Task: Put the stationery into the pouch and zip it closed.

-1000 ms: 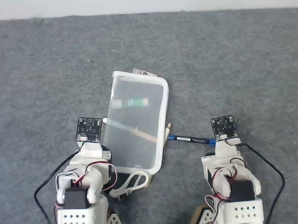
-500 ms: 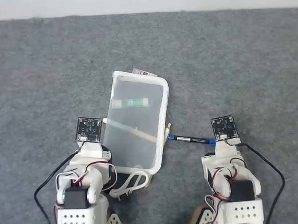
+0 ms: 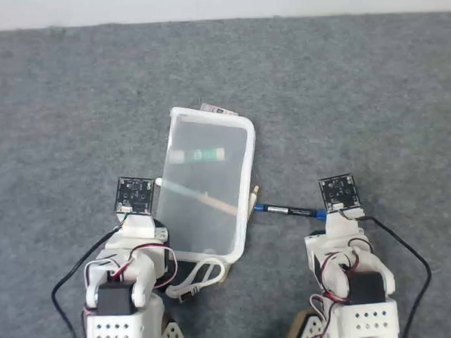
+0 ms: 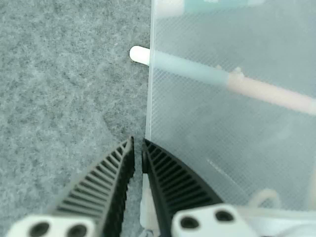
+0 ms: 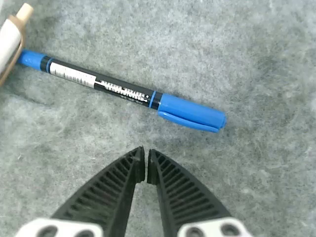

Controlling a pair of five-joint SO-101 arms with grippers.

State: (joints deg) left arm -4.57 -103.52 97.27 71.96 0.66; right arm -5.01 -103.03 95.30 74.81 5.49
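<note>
The pouch is lying flat near the middle of the bench, its long axis running from the near edge toward the far edge, with the far end leaning a little to the right. A strap is looping out from its near end. Through the translucent wall, a short green-and-white stick is showing crosswise at the far end. A pen is slanting across the middle, its white tip poking past the pouch's left edge. I cannot tell whether the pen is sitting inside the pouch or under it.

The marker is lying on the bare bench between the pouch's right edge and the right arm. Its long axis is running across the bench, with the blue cap pointing right and the other end pointing at the pouch. A small tan piece is resting against the pouch's right edge, just beside that end of the marker.

The left tool is clenched, its tips sitting right at the pouch's left edge. It is not pinching that edge. The right tool is also clenched on nothing, hanging just on the near side of the marker, close to the cap and apart from it.
</note>
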